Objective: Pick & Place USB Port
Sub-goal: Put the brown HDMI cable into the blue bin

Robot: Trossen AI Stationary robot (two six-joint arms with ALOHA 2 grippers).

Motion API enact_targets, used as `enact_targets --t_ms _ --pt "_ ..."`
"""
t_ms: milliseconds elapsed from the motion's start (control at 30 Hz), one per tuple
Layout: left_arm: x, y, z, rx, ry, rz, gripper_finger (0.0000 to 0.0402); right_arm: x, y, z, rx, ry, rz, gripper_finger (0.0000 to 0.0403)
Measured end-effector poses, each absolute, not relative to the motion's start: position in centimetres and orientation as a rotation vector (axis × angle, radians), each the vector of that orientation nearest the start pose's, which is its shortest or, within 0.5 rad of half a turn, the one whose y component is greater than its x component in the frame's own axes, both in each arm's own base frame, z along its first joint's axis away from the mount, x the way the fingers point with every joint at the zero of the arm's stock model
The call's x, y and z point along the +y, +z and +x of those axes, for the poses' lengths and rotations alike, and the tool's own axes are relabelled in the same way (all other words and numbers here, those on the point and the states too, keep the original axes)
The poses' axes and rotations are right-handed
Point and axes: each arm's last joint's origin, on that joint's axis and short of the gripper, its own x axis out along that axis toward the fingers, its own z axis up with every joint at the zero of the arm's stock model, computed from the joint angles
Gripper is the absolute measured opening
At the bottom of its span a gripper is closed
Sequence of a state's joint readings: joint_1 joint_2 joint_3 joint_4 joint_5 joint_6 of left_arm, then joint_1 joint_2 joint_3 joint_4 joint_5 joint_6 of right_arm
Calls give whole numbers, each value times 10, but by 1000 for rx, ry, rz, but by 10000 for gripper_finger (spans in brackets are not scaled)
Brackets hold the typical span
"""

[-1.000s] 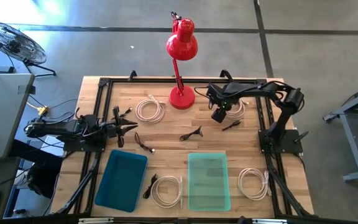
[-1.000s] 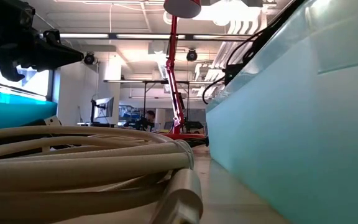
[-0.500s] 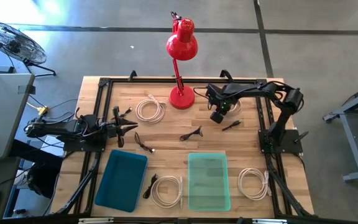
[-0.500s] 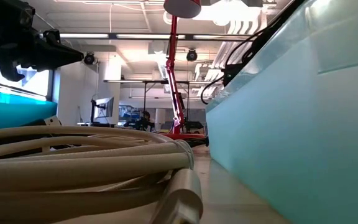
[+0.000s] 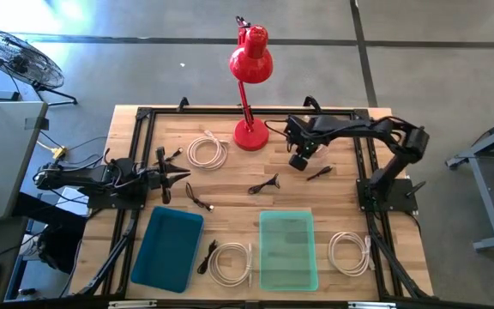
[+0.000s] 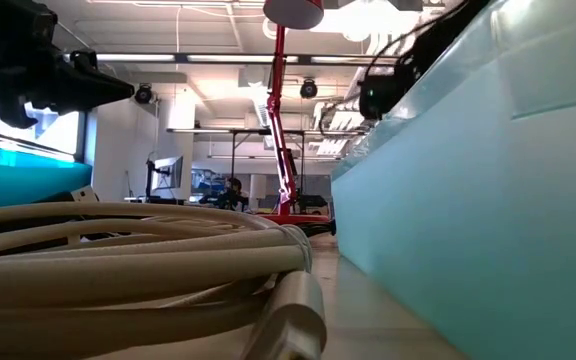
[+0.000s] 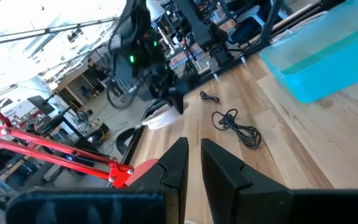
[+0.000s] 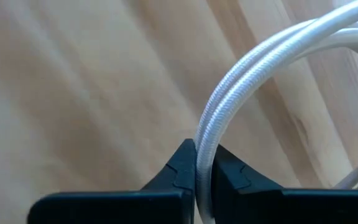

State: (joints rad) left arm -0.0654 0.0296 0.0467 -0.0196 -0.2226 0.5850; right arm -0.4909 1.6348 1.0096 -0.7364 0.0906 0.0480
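My right gripper (image 5: 300, 158) is at the table's far side, right of the red lamp's base, shut on a white USB cable (image 8: 241, 74) that is mostly hidden under the arm in the high view. At the table's left edge my left gripper (image 5: 181, 177) hovers with a narrow gap between its fingers (image 7: 178, 163) and nothing in them. Three more white coils (image 5: 206, 152) (image 5: 230, 263) (image 5: 348, 253) and several black cables (image 5: 264, 184) (image 5: 319, 172) (image 5: 198, 199) lie flat on the wood. My right gripper pinches two side-by-side strands of the white cable's loop (image 8: 205, 144) between its two fingers. The fingers come from above, pointing down at the wood. From the fingers the strands curve away over the table; whether they are lifted clear, I cannot tell.
A blue bin (image 5: 168, 249) and a clear green bin (image 5: 287, 251) stand near the front edge. The red lamp (image 5: 249, 86) stands at the far middle, its base close to my right gripper. A black frame (image 5: 135, 154) runs around the tabletop.
My right gripper has shut on the white cable beside the lamp base and has edged slightly toward the lamp. The right arm's elbow has swung toward the table's right edge.
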Motion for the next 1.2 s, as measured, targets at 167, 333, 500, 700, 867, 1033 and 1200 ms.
enact_targets --t_ms 167,333,500,700,867,1033,1200 --pt "0 176 96 35 144 543 42 -104 223 257 1138 -324 291 11" --pt "0 177 96 23 145 589 42 -60 267 264 844 -15 233 11" --pt "0 184 96 -27 187 654 42 -25 292 274 624 213 168 11" --pt "-2 193 97 -137 151 756 42 5 300 282 503 408 85 11" --pt "-2 196 101 -159 158 780 42 16 303 283 465 465 40 11" --pt "-5 200 106 -216 90 761 42 18 303 283 466 475 40 11" --pt "-9 202 113 -275 -6 751 42 20 303 283 463 488 25 11"
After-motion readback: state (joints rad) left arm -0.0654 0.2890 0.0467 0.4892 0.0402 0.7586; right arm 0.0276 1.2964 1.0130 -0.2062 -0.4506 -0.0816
